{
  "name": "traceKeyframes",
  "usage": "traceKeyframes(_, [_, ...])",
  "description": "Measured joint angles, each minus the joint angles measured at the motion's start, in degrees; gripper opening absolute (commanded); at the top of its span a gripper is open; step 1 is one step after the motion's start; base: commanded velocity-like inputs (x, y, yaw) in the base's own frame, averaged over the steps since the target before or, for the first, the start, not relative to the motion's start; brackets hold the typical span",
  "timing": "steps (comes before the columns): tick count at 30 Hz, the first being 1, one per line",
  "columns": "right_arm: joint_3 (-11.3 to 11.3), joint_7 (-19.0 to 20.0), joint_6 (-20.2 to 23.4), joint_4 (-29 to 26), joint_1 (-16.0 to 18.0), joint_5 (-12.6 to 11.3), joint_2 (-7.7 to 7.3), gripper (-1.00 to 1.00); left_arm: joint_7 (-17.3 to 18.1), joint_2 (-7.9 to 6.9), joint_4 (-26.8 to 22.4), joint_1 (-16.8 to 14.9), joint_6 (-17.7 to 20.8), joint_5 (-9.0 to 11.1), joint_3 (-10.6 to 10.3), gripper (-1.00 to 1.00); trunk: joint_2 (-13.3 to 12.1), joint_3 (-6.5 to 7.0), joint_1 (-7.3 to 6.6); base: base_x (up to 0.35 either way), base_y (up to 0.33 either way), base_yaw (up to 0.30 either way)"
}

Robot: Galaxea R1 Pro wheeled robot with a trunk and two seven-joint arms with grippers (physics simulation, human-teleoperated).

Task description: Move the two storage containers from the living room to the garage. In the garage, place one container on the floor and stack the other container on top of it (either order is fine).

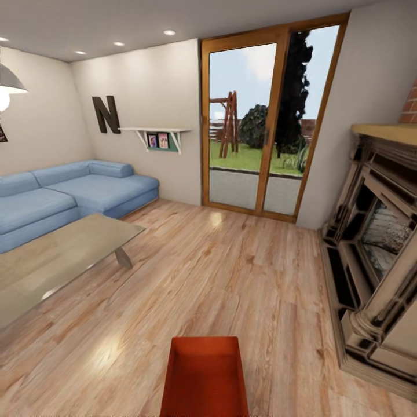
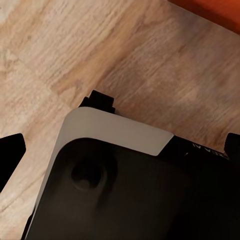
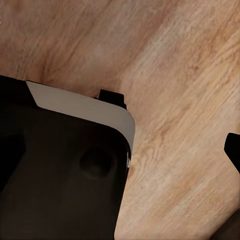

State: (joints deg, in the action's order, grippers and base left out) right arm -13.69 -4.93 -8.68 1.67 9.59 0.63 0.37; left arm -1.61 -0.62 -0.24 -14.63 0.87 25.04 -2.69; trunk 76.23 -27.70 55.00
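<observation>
One orange-red storage container (image 1: 204, 376) stands open-topped on the light wood floor (image 1: 231, 278) of the living room, at the near centre of the head view, just ahead of me. A corner of the storage container (image 2: 215, 12) also shows in the left wrist view. My left gripper (image 2: 122, 147) hangs over the floor beside my base, open, its dark fingertips (image 2: 11, 150) wide apart with nothing between them. My right gripper (image 3: 120, 150) hangs the same way, open and empty, with one of its fingertips (image 3: 233, 147) showing at the picture's edge.
A glass table (image 1: 58, 255) stands at the left, with a blue corner sofa (image 1: 69, 194) behind it. A fireplace (image 1: 376, 255) lines the right wall. Wood-framed glass doors (image 1: 260, 121) are straight ahead. My black and white base (image 2: 125, 190) sits under both wrists.
</observation>
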Motion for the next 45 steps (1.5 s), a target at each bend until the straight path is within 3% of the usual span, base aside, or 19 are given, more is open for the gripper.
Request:
traceKeyframes(26, [0.00, 0.01, 0.00, 0.00, -0.01, -0.06, 0.04, 1.00, 0.23, 0.00, 0.02, 0.07, 0.01, 0.47, 0.01, 1.00, 0.00, -2.36, 0.00, 0.000, 0.000, 0.111])
traceKeyframes(45, [0.10, -0.10, 0.00, 0.00, -0.01, -0.33, -0.11, 1.00, 0.00, -0.16, 0.08, 0.07, 0.00, 0.77, 0.08, 1.00, 0.00, -4.08, 0.00, 0.000, 0.000, 0.007])
